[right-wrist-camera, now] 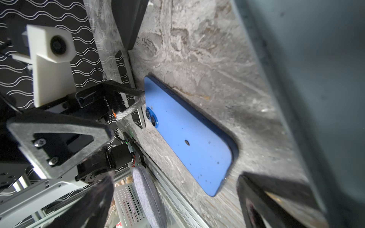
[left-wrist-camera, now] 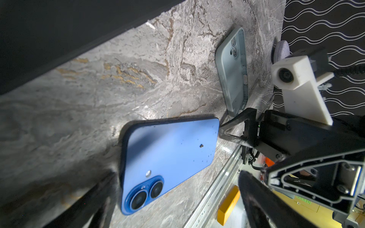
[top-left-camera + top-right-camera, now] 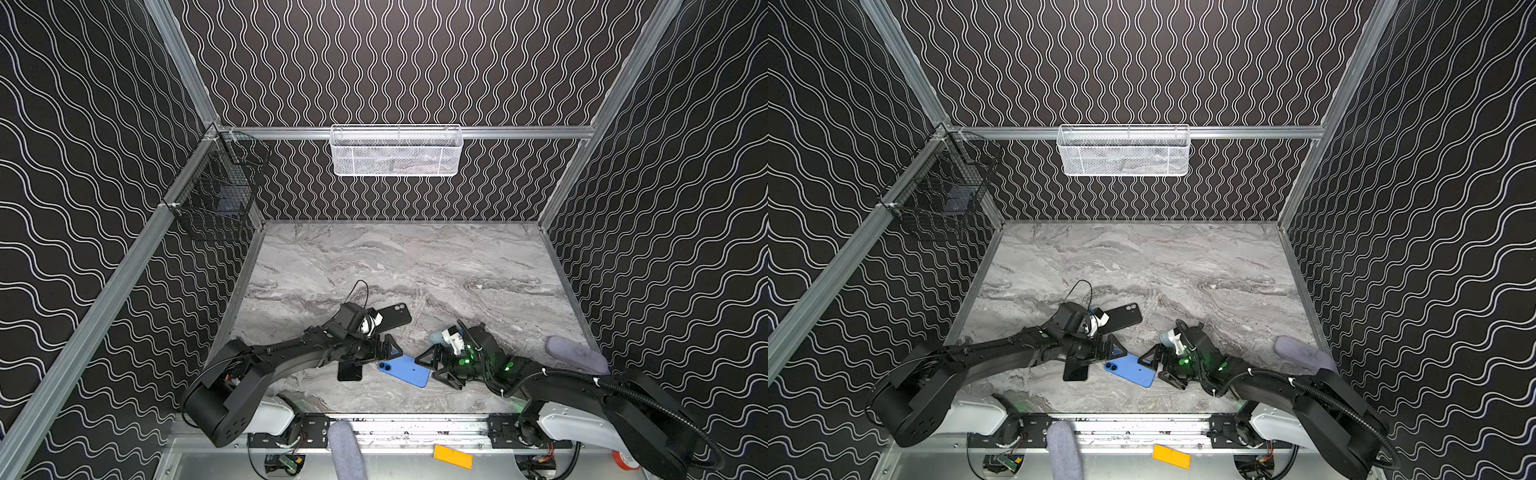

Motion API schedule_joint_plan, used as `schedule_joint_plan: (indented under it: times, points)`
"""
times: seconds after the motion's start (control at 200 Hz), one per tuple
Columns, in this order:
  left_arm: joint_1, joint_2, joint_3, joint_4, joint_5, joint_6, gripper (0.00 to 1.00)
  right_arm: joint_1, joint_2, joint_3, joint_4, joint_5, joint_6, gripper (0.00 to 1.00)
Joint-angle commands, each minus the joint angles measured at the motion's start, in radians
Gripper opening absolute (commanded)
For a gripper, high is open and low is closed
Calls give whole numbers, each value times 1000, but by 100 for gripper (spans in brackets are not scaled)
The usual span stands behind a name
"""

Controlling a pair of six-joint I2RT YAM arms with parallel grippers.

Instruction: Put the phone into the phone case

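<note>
The blue phone (image 3: 404, 370) (image 3: 1130, 370) lies back up near the table's front edge, lenses toward the left. My left gripper (image 3: 384, 359) (image 2: 177, 207) is open, its fingers straddling the phone's (image 2: 167, 154) camera end. On the opposite side my right gripper (image 3: 434, 370) (image 1: 177, 207) is open too, spread around the phone's (image 1: 189, 142) plain end. A pale grey phone case (image 2: 233, 79) lies inside up just behind the right gripper. In both top views the case (image 3: 435, 336) (image 3: 1165, 338) is mostly hidden by the right wrist camera.
A black phone-shaped item (image 3: 392, 318) lies behind the left wrist, another black slab (image 3: 349, 372) under the left arm. A grey pad (image 3: 575, 355) sits at the right edge. Two baskets, white (image 3: 395, 150) and black (image 3: 216, 191), hang on the walls. A yellow block (image 3: 452, 456) lies below the front rail.
</note>
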Motion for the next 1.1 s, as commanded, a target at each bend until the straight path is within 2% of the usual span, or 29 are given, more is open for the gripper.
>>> schedule_joint_plan:
  times: [0.0, 0.235, 0.566, 0.751, 1.096]
  points:
    - [2, 15, -9, -24, -26, -16, 98, -1, 22, -11, 31, -11, 18, 100]
    - [2, 22, -9, -16, -18, -18, 98, -2, 58, -16, 122, -26, 32, 100]
    - [2, -2, -29, 12, -11, -40, 98, -39, 32, -5, 92, -1, 12, 100]
    - [1, -35, -18, 6, -3, -42, 95, -59, 80, -45, 154, -18, 44, 100]
    - [2, -45, -8, -12, 2, -34, 94, -61, 181, 7, 196, -25, 31, 100]
